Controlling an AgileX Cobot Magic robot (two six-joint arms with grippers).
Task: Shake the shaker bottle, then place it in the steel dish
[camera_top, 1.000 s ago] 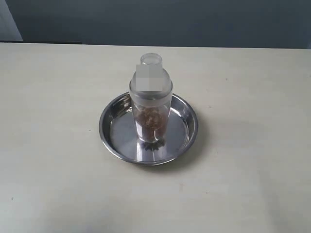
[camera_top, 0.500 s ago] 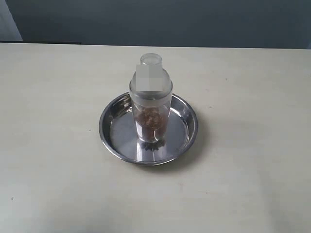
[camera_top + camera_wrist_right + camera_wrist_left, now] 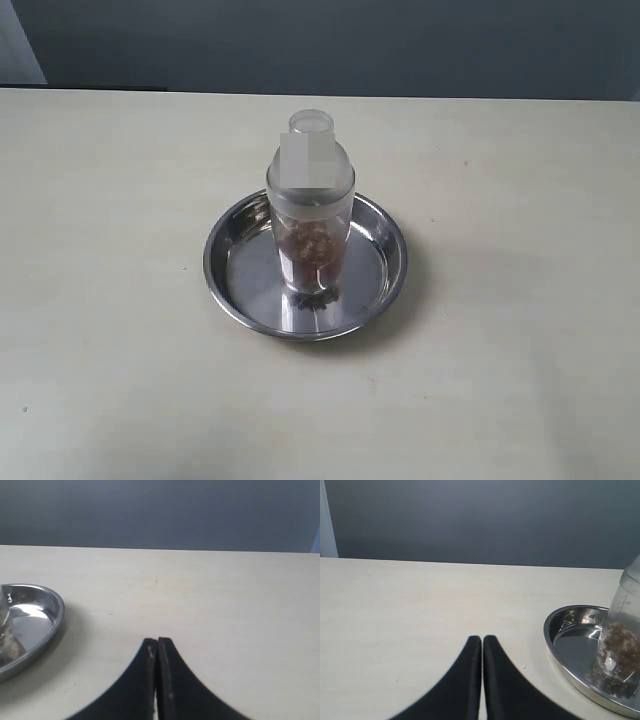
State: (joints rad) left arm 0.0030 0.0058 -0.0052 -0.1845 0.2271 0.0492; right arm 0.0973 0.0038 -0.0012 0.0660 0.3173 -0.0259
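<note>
in steel dish [image 3: 245, 275], shaker bottle [image 3: 310, 215] upright; left end effector [image 3: 482, 639], right end effector [image 3: 157, 640] clenched

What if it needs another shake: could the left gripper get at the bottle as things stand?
Probably yes: only bare table lies between the shut left gripper and the upright bottle in the dish.

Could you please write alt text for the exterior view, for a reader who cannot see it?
A frosted shaker bottle with brown bits inside stands upright in a round, shiny steel dish on a pale table.
</note>
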